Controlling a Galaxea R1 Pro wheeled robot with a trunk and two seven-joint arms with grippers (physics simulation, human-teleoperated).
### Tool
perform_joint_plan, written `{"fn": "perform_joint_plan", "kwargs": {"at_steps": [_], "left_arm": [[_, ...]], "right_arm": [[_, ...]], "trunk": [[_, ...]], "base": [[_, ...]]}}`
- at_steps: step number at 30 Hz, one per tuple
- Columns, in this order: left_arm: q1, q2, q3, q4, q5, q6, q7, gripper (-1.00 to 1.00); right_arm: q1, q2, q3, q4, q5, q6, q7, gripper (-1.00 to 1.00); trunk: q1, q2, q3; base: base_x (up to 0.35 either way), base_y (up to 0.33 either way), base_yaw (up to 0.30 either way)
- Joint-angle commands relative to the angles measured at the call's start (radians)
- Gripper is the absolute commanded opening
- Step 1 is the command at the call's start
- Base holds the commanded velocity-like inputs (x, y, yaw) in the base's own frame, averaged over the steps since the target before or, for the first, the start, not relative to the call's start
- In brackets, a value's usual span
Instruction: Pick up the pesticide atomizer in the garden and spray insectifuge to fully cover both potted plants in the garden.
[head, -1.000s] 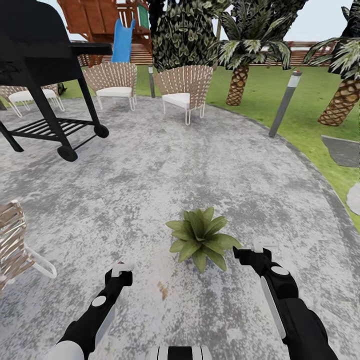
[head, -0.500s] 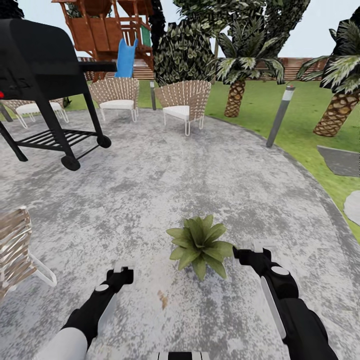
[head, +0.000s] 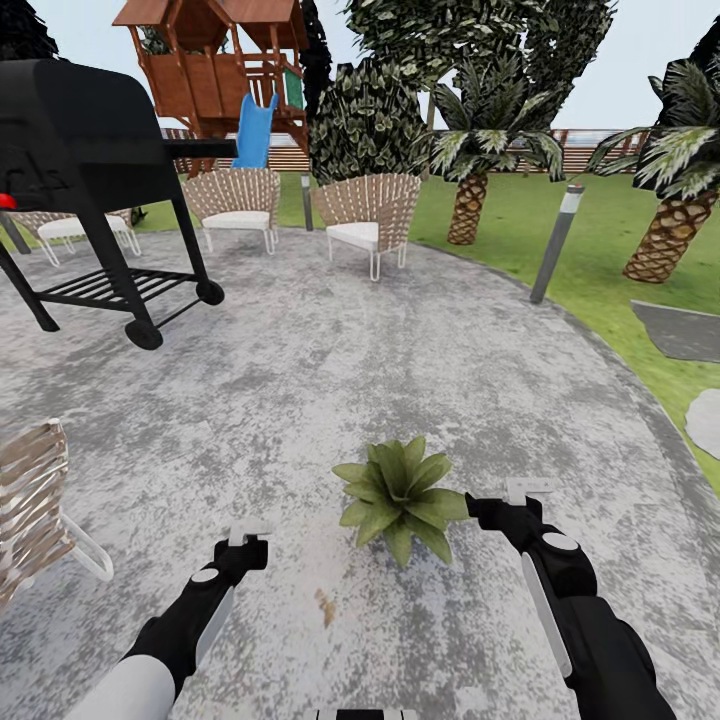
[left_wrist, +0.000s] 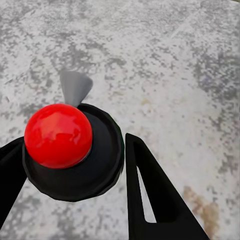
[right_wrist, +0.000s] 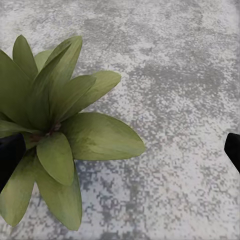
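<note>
Small green potted plant with pointed leaves (head: 402, 497) sitting on the mottled grey stone patio (head: 400, 340) between both arms, right end effector (head: 527, 492) hovering just beside its leaves – fingers spread wide, holding nothing, left end effector (head: 246, 538) gripping a black round-topped thing with a red ball (left_wrist: 58, 135), black grill (head: 80, 170) standing well apart.
</note>
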Motion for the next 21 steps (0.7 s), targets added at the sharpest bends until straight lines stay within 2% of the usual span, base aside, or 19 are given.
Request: {"fn": "perform_joint_plan", "kwargs": {"at_steps": [1,3,14,21], "left_arm": [[0.000,0.000,0.000,-0.002,0.000,0.006,-0.001,-1.00],[0.001,0.000,0.000,-0.002,0.001,0.006,-0.001,-1.00],[0.001,0.000,0.002,-0.002,0.000,0.007,0.000,-1.00],[0.001,0.000,0.002,-0.002,0.000,0.007,-0.001,-1.00]], "right_arm": [[0.000,0.000,0.000,-0.001,0.003,0.005,0.000,1.00],[0.000,0.000,0.000,-0.001,0.003,0.005,0.000,1.00],[0.000,0.000,0.001,0.000,0.003,0.005,0.000,1.00],[0.000,0.001,0.002,-0.001,0.003,0.005,0.000,1.00]], "trunk": [[0.000,0.000,-0.001],[0.000,0.000,-0.001],[-0.005,0.003,0.042],[-0.032,0.052,0.064]], "base": [[0.000,0.000,0.000],[0.000,0.000,0.000],[0.000,0.000,0.000],[0.000,0.000,0.000]]}}
